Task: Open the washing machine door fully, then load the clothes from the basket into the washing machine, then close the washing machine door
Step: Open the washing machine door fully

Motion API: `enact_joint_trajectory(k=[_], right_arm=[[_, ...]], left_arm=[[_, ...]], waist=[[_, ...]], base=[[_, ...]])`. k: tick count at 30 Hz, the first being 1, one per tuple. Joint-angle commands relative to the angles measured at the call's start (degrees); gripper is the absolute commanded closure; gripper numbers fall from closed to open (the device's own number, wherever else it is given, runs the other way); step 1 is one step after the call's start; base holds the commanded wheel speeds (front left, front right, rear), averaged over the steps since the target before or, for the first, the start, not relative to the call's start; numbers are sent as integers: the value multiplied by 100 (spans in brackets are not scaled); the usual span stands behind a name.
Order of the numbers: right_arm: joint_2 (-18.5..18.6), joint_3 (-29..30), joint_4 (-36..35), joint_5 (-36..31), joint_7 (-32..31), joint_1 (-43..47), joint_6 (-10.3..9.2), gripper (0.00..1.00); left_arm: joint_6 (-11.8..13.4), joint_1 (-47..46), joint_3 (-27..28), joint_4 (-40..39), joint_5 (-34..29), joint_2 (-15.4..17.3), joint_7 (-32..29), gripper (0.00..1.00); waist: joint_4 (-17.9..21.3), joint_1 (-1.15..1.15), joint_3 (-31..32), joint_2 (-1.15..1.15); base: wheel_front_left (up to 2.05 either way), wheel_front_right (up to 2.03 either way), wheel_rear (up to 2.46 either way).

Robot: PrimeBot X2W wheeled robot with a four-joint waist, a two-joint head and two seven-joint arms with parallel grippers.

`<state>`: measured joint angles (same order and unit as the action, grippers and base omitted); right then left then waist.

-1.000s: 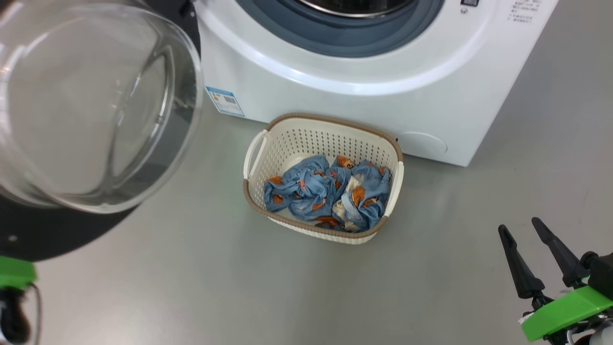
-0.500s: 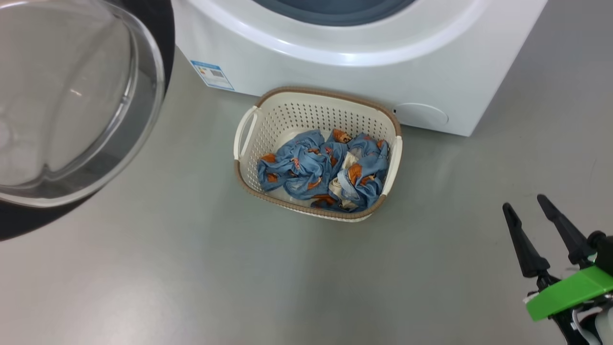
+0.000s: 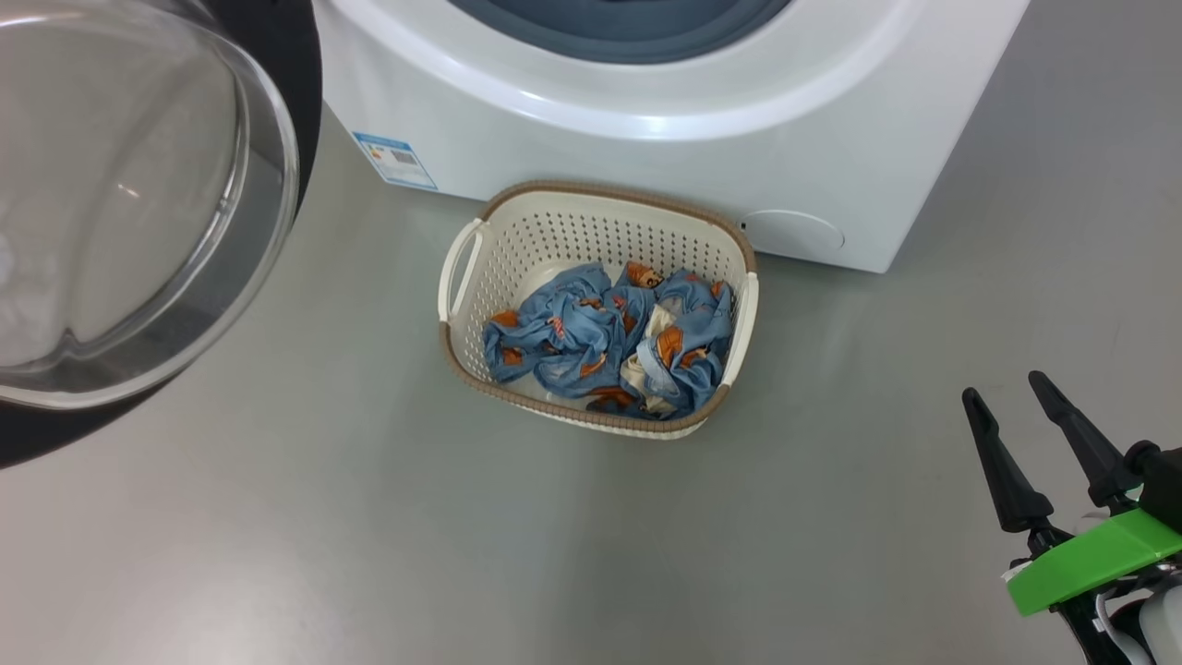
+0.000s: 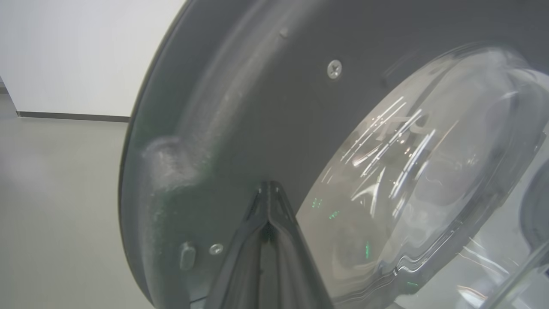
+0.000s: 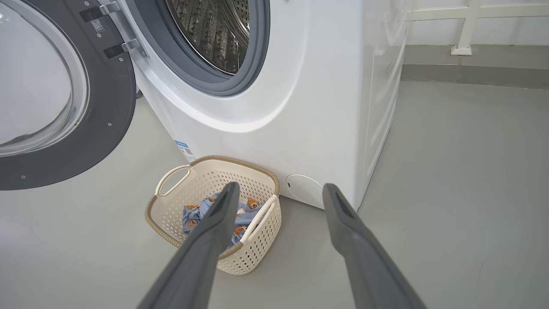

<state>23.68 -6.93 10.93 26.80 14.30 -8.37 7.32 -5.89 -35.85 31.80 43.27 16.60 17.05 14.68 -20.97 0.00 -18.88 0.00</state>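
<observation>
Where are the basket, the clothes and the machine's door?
basket (image 3: 600,238), head view, back wall.
clothes (image 3: 563,337), head view, blue folds.
door (image 3: 120,203), head view, glass bowl.

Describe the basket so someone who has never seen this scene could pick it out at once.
Start at the white washing machine; on the grey floor at the foot of its front stands the basket. Unlike the glass door nearby, it is cream, perforated, brown-rimmed and holds blue printed clothes.
</observation>
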Motion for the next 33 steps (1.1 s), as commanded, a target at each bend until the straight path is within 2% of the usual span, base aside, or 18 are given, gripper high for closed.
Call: enact_joint_trajectory(k=[1, 9, 14, 17, 20, 21, 22, 23, 24, 33], right_arm=[[26, -142, -96, -47, 70, -17, 17, 0], [-131, -173, -45, -21, 70, 155, 17, 0], [-193, -188, -28, -1, 70, 262, 17, 0], [-220, -175, -41, 4, 70, 312, 17, 0], [-257, -166, -47, 8, 70, 371, 17, 0], [-271, -159, -48, 7, 70, 392, 17, 0], [-286, -148, -49, 8, 70, 413, 17, 0], [-301, -135, -52, 9, 70, 433, 17, 0], [-316, -122, -53, 8, 70, 452, 17, 0], [-376, -41, -79, -7, 70, 562, 17, 0]], left_arm=[[-49, 50, 165, -234, -143, 323, 31, 100], [-153, 793, 17, -927, -258, -177, 31, 100], [-157, 1506, -618, -1592, -87, -395, 31, 100], [-158, 1912, -838, -1913, 8, -501, 31, 85], [-158, 2282, -1033, -2181, 40, -597, 31, 58], [-158, 2390, -1095, -2270, 64, -633, 31, 53], [-158, 2488, -1168, -2341, 76, -647, 31, 40], [-158, 2576, -1258, -2402, 114, -664, 31, 12], [-158, 2669, -1396, -2475, 133, -663, 31, 0], [-159, 3133, -2089, -2970, 278, -566, 31, 0]], waist=[[18, 0, 168, 0], [32, 0, 674, 0], [62, 0, 921, 0], [108, 0, 1038, 0], [189, 0, 1143, 0], [222, 0, 1179, 0], [262, 0, 1209, 0], [306, 0, 1234, 0], [353, 0, 1259, 0], [786, 0, 1335, 0]], base=[[0, 0, 0], [0, 0, 0], [0, 0, 0], [0, 0, 0], [0, 0, 0], [0, 0, 0], [0, 0, 0], [0, 0, 0], [0, 0, 0], [0, 0, 0]])
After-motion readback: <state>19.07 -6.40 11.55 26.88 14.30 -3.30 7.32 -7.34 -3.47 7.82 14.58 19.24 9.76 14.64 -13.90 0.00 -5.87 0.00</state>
